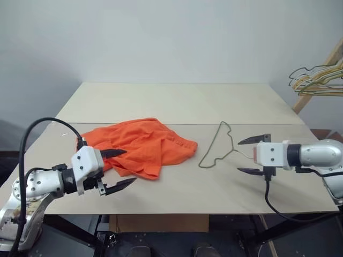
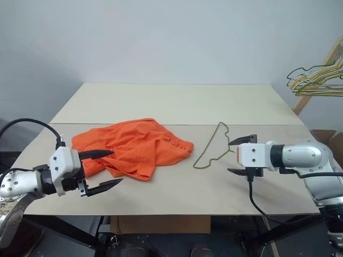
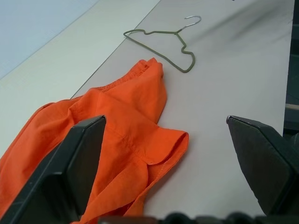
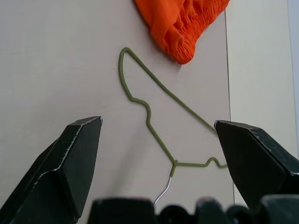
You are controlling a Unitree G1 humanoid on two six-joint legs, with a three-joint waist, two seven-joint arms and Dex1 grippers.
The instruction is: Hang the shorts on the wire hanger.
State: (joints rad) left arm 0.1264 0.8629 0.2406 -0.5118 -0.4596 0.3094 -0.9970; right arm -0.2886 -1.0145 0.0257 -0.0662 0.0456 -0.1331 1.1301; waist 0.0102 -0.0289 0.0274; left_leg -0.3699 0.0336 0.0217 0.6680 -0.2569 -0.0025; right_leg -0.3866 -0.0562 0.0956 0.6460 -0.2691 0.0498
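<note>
A wide pale bench [image 1: 177, 104] fills the middle of the scene, made of two boards with a seam running across it, and it stands before a plain light wall. On the near board, left of centre, lie the shorts [image 1: 140, 145], a crumpled bright orange heap spread flat on the surface, with the gathered waistband end turned toward the right. Just beside that end, apart from the cloth by a narrow strip of bare board, lies the wire hanger [image 1: 217, 147], thin and olive-grey, flat on the bench with its triangular body toward the shorts and its twisted neck and bare metal hook pointing toward the right arm. The left claw [image 1: 119, 169] hovers at the near left edge of the shorts, its two black fingers spread wide with nothing between them; in the left wrist view the orange cloth [image 3: 107, 140] lies below and beyond the fingers. The right claw [image 1: 253, 155] hangs over the bench just to the right of the hanger's hook, its fingers likewise wide apart and empty; in the right wrist view the hanger [image 4: 154, 112] lies between and past the two fingers, untouched. At the far right, off the bench, a bunch of yellow, green and pale hangers [image 1: 316, 80] hangs from a slanted wooden frame [image 1: 321, 72].
</note>
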